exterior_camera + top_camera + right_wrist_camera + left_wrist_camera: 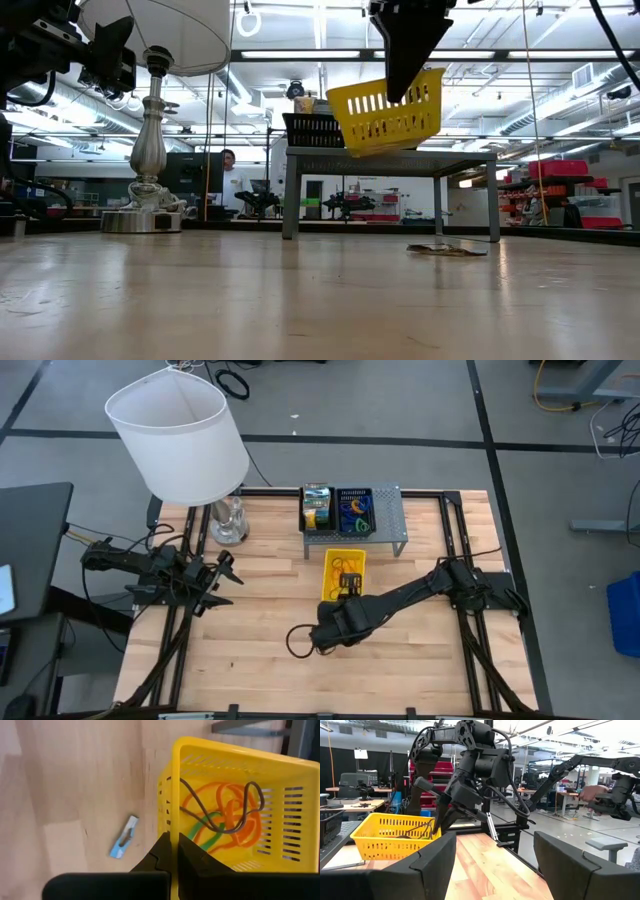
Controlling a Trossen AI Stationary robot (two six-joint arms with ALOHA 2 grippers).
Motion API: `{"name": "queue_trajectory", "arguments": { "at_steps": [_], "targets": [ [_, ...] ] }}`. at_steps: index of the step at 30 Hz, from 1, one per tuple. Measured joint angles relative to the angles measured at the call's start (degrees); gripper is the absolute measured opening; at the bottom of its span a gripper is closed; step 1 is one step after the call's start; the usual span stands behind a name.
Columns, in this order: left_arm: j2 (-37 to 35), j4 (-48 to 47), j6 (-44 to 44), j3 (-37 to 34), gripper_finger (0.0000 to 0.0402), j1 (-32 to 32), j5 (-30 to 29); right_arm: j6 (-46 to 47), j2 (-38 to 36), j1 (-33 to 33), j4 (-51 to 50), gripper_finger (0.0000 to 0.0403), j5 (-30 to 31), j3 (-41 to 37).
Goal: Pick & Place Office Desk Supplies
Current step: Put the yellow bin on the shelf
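On the table's left edge, the left gripper (225, 575) waits with its jaws spread wide and nothing between them, pointing across the wood toward the centre, just in front of the lamp (180, 440), whose silver base (229, 520) stands at the back-left corner. At mid-table the right gripper (345, 588) has its jaws pinched shut on the near wall of a yellow basket (345, 568), which hangs clear of the table in the low view, tilted so that one end rides higher than the other. Seen from above, the basket's long axis runs front to back, its far end toward the grey stand (390, 520). Inside it lie orange bands (235, 815), a green band (207, 827) and a brown band (220, 802), tangled together on the slotted floor. A small blue item (124, 843), too small to identify, lies flat on the wood just beside the basket. On the stand behind, a black basket (354, 510) holds blue, green and yellow pieces, and a second basket (318, 507) beside it holds a yellow-green box. Bare wood stretches in front of the arm toward the near edge, and more lies open between the stand and the right-hand rail (455, 550).
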Motion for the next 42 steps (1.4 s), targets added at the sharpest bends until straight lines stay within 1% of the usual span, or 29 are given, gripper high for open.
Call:
{"name": "queue_trajectory", "arguments": {
  "at_steps": [3, 6, 9, 15, 23, 29, 33, 42],
  "targets": [
    [0.0, 0.0, 0.0, 0.0, 0.0268, 0.0, 0.0, -4.6, 0.0, 0.1, 1.4, 0.0006, -0.1, 0.0],
    [0.0, 0.0, 0.0, 0.0, 0.0268, 0.0, 0.0, -9.5, 0.0, 0.1, 5.0, 0.0006, -1.4, 0.0],
    [0.0, 0.0, 0.0, 0.0, 0.0268, 0.0, 0.0, -14.5, 0.0, 0.1, 10.1, 0.0006, -3.1, 0.0],
    [0.0, 0.0, 0.0, 0.0, 0.0268, 0.0, 0.0, -25.9, 0.0, -0.5, 19.5, 0.0006, -3.5, 0.0],
    [0.0, 0.0, 0.0, 0.0, 0.0268, 0.0, 0.0, -37.0, 0.0, -5.5, 26.2, 0.0006, -5.4, 0.0],
    [0.0, 0.0, 0.0, 0.0, 0.0268, 0.0, 0.0, -44.8, 0.0, -9.4, 31.4, 0.0006, -10.7, 0.0],
    [0.0, 0.0, 0.0, 0.0, 0.0268, 0.0, 0.0, -48.9, 0.0, -11.4, 34.5, 0.0006, -12.1, 0.0],
    [0.0, 0.0, 0.0, 0.0, 0.0268, 0.0, 0.0, -52.5, 0.0, -17.1, 36.2, 0.0006, -12.3, 0.0]
  ]
}}
